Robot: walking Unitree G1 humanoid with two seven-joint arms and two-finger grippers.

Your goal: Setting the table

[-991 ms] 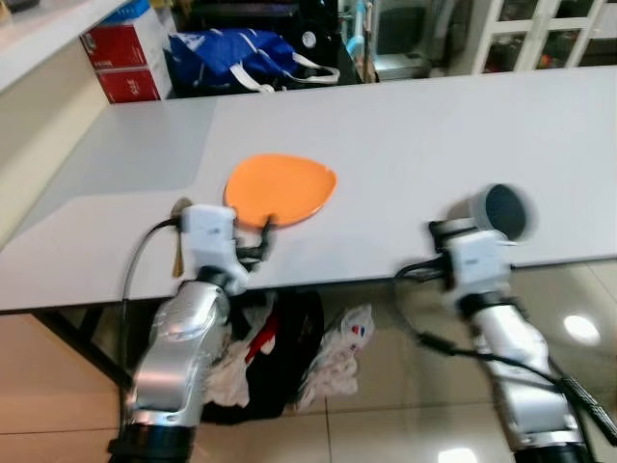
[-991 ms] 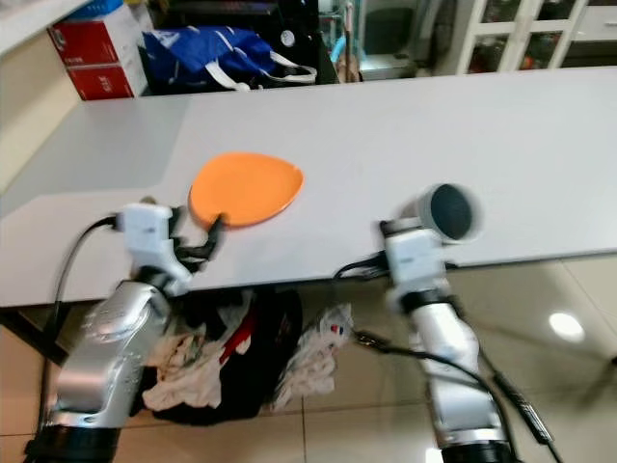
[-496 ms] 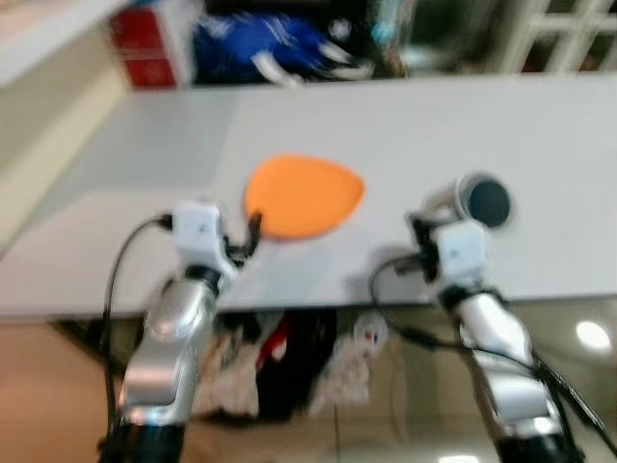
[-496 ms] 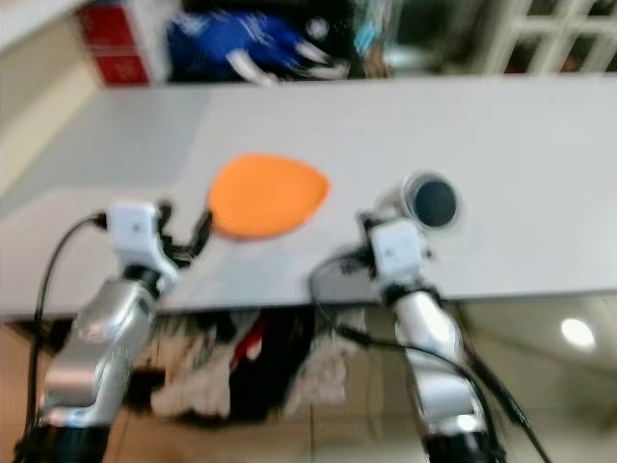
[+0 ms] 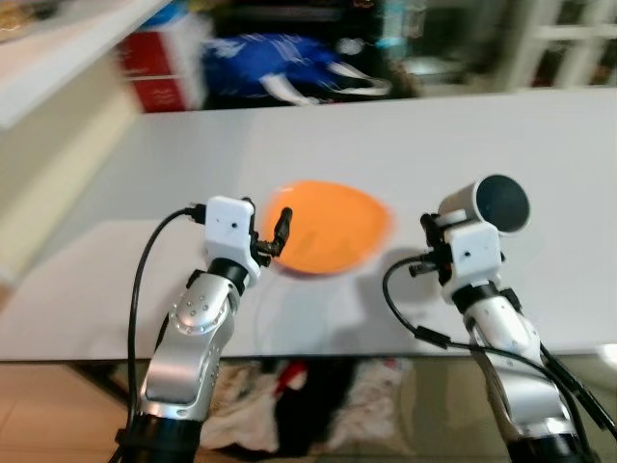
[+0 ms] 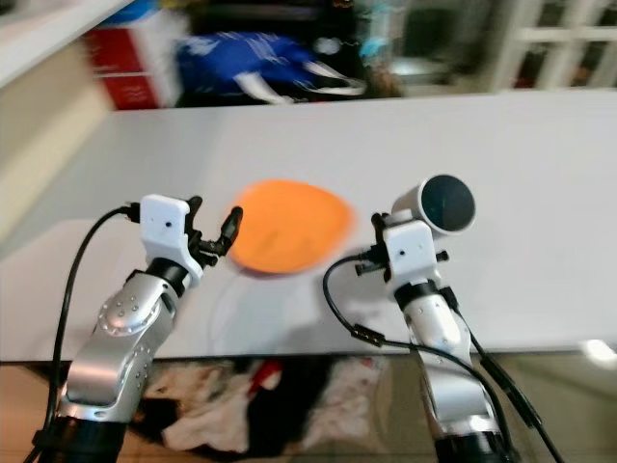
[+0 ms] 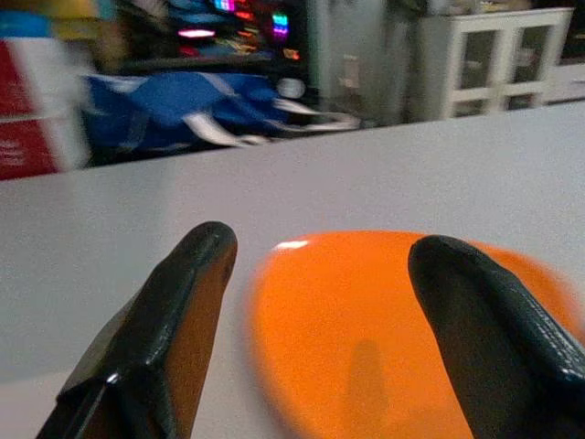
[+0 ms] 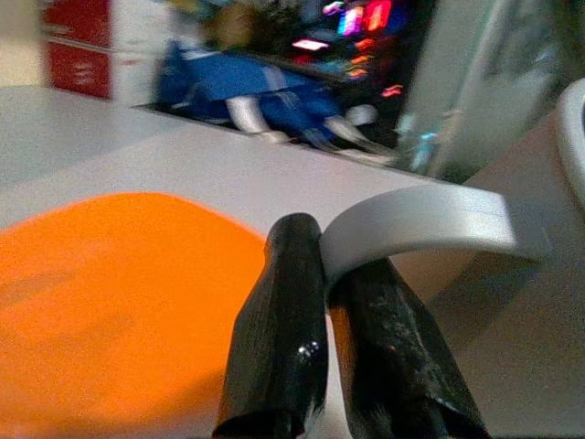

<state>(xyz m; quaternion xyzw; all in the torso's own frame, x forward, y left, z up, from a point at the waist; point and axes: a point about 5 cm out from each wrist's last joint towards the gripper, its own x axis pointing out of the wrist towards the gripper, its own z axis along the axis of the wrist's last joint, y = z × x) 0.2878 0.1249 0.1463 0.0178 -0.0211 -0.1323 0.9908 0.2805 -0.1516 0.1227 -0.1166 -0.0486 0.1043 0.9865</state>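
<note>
Since earlier, left gripper [image 5: 271, 236] has moved, fingers spread, beside orange plate [image 5: 333, 238]; right gripper [image 8: 340, 343] pinches mug [image 5: 490, 204] handle, which could slip.

Orange plate [image 5: 328, 228]: flat on counter [image 5: 434, 135], frame centre. Grey mug [image 5: 485, 202]: tipped sideways, handle pinched in right claw [image 8: 334, 352], centre right.

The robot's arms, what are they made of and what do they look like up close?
Both arms are shiny silver, rounded shells on dark bases. Each wrist carries a white boxy block, and a loose black cable loops from it down along the arm. The left gripper and the right gripper each end in two long black fingers with a slightly glossy, textured surface.
</note>
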